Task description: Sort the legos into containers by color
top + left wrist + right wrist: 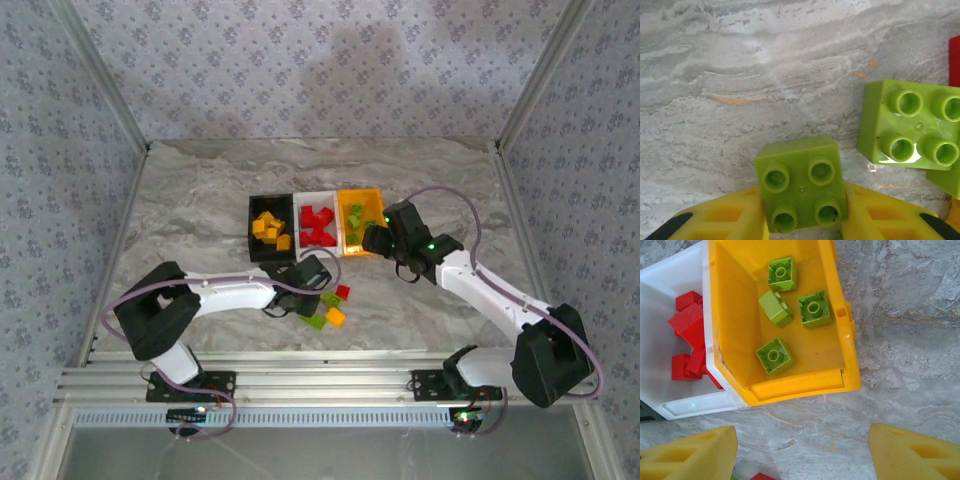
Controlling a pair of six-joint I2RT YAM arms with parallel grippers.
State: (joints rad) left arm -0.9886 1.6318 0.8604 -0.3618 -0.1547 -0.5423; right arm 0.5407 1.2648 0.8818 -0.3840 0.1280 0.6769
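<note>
The marble-patterned table [200, 190] takes up the floor of the booth, and both arms reach in from its 6 o'clock edge. The left arm [230, 292] stretches toward 3 o'clock, low over the loose pile; the right arm [490, 295] angles up toward 10 o'clock. Three bins sit touching in a row near the middle: black bin [253, 225] at the 9 o'clock end, white bin [318, 195] between, orange bin [735, 315] at the 3 o'clock end. The right fingers [690, 455] hang spread wide with nothing between them, just off the orange bin's near wall. The left fingers [725, 215] are clenched against both sides of a lime brick [802, 182] on the table. A second lime brick [912, 127] lies at its 2 o'clock, apart from it. Orange-yellow bricks [270, 228] fill the black bin, red bricks [687, 322] the white, four lime ones [814, 308] the orange
</note>
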